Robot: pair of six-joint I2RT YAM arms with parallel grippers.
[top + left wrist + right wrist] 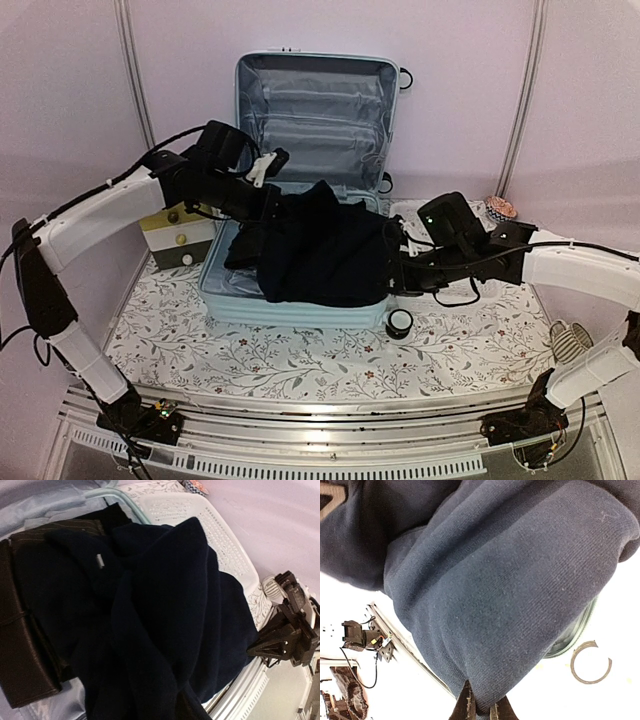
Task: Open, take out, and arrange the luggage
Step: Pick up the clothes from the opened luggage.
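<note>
The luggage (pixel 300 312) is a pale mint-blue hard-shell suitcase lying open, its grey-lined lid (pixel 315 110) standing upright at the back. A dark navy knit garment (pixel 320 250) is draped over the lower half and lifted at both ends. My left gripper (pixel 272 200) is shut on the garment's back left part; in the left wrist view the garment (pixel 165 605) fills much of the frame and hides the fingers. My right gripper (pixel 484 711) is shut on a fold of the garment (pixel 510 595) at its right side, the fingertips (pixel 467 705) pinching the cloth. A brown leather pouch (pixel 25 650) lies in the suitcase.
A small yellow-topped drawer box (pixel 180 235) stands left of the suitcase. A white lattice basket (pixel 420 215) sits to its right, behind my right arm. A caster wheel (pixel 400 322) sticks out at the suitcase's front right corner. A striped item (pixel 570 342) lies at the far right.
</note>
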